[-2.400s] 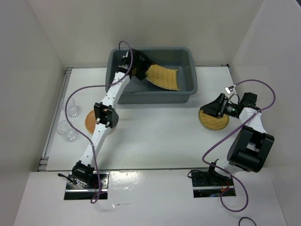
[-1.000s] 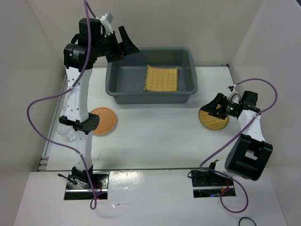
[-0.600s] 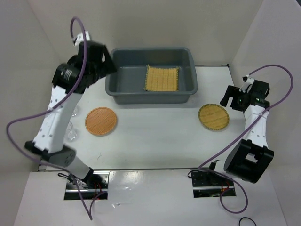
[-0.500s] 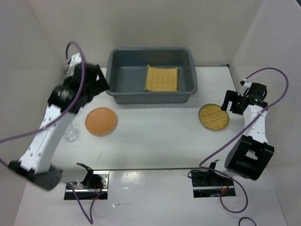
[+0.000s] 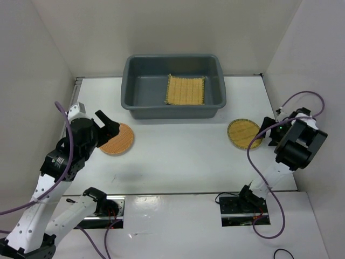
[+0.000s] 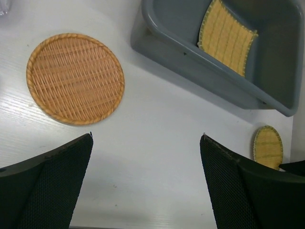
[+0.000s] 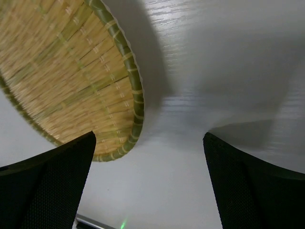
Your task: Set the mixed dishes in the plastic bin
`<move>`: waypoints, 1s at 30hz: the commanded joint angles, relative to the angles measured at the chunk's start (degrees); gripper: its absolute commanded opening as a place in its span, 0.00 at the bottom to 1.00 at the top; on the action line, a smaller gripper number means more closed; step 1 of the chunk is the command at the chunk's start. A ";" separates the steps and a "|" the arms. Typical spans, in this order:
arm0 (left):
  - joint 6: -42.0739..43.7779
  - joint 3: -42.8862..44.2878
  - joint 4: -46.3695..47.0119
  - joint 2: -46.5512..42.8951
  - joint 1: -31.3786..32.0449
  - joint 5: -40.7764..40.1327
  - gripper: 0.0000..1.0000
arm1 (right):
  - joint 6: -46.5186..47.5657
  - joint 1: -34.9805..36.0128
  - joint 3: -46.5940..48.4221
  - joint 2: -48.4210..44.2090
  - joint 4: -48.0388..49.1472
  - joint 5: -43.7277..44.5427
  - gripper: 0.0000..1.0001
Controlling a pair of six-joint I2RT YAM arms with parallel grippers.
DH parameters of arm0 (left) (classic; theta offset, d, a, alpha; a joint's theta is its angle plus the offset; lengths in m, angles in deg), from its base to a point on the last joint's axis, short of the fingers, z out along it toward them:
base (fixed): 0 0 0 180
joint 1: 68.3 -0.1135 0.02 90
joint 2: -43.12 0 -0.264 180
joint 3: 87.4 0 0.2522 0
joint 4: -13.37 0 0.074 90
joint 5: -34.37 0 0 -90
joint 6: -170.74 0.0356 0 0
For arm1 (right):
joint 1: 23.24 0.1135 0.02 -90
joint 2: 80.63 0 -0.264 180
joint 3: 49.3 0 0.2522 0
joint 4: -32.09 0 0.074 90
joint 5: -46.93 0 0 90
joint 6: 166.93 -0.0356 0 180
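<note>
The plastic bin [image 5: 172, 111] stands at the back centre, and the square yellow mat [image 5: 185, 89] lies flat inside it. The orange woven plate [image 5: 119, 141] rests on the table at the left. My left gripper [image 5: 109, 123] hovers open and empty above its left edge. In the left wrist view the orange plate [image 6: 75, 78], the bin [image 6: 190, 70] and the mat [image 6: 226, 36] lie beyond the open left gripper [image 6: 147, 138]. The tan plate [image 5: 243, 134] lies at the right. My right gripper [image 5: 264, 133] sits low at its right edge, open. The right wrist view shows the tan plate's rim [image 7: 126, 67] near my left finger [image 7: 47, 181].
White walls close in the table on the left, back and right. A metal strip [image 5: 75, 89] runs along the left edge. The left arm hangs over the table's left side. A small clear edge [image 6: 4, 5] shows in the left wrist view's corner.
The left arm has swung away from the bin and up over the orange plate. The right gripper has left the top of the tan plate and now sits low at its right edge.
</note>
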 commanded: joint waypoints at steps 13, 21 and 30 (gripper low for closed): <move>-3.39 -1.14 0.92 -2.43 -0.23 8.24 0.99 | 12.42 -2.94 7.87 19.49 -13.76 -14.49 0.98; -5.85 -2.90 2.07 -5.05 -0.23 9.48 0.99 | 12.79 5.14 10.86 27.51 -16.60 -15.91 0.85; -7.52 -3.95 -0.83 -8.93 -0.23 8.43 0.99 | 2.78 5.86 11.75 28.76 -11.07 -16.44 0.00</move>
